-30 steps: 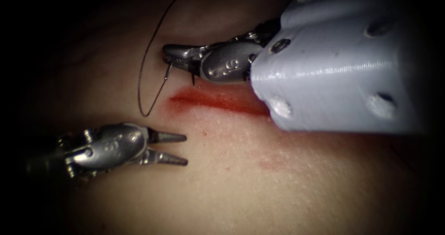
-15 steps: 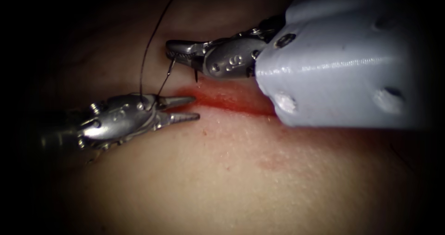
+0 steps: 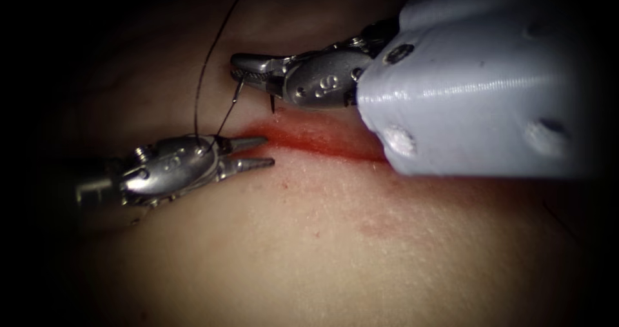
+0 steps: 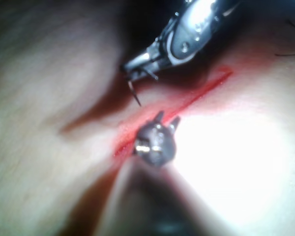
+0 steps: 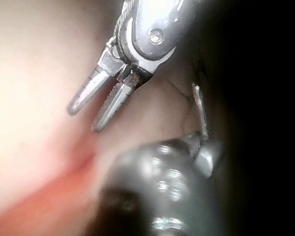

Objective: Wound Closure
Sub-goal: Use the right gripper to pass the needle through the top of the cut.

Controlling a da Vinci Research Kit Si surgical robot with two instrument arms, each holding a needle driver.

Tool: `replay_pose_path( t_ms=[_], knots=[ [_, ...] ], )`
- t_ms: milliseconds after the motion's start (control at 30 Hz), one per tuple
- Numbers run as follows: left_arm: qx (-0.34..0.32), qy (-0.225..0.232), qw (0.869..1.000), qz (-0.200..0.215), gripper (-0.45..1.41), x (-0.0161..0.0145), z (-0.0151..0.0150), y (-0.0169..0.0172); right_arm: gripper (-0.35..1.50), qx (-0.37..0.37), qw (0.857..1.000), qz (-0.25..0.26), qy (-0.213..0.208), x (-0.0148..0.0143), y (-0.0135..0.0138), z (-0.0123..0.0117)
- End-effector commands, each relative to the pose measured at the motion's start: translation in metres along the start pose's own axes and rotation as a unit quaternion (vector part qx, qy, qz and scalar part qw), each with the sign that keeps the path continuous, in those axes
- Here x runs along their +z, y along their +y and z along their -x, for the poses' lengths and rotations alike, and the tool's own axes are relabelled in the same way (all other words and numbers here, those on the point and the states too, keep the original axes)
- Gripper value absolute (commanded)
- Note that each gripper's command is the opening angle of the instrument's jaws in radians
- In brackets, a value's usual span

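Observation:
My right tool hovers just beyond the left end of the cut, shut on the curved needle near its thread end. The needle's tip points down at the tissue without entering it. Dark thread drops from the needle, loops behind my left tool and rises out of view. My left tool rests at the cut's left end, open and holding nothing. In the left wrist view its jaws sit on the red line below the needle. The right wrist view shows the open left tool beside the needle.
Red fluid fills the cut along its length. A faint reddish patch marks the tissue on the near side of the cut.
My left tool has moved up and to the right, from below the cut to its left end, staying open. The thread loop now lies behind it. My right tool barely shifted.

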Motion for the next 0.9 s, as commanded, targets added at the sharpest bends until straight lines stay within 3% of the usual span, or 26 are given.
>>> replay_pose_path(
  t_ms=[33, 400, 900],
  knots=[
    [0.001, -0.002, 1.000, 0.000, -0.07, 0.0010, 0.0007, 0.0000, -0.35, -0.001, 1.000, 0.000, 0.001, 0.0006, -0.0004, 0.0001],
    [-0.012, -0.037, 0.999, -0.009, -0.10, 0.0024, 0.0057, -0.0023, -0.35, -0.001, 1.000, 0.001, 0.002, 0.0005, -0.0005, 0.0000],
    [-0.030, -0.052, 0.998, 0.014, -0.06, 0.0058, 0.0094, -0.0019, -0.35, -0.002, 1.000, 0.004, 0.000, 0.0008, -0.0007, 0.0000]
  ],
)
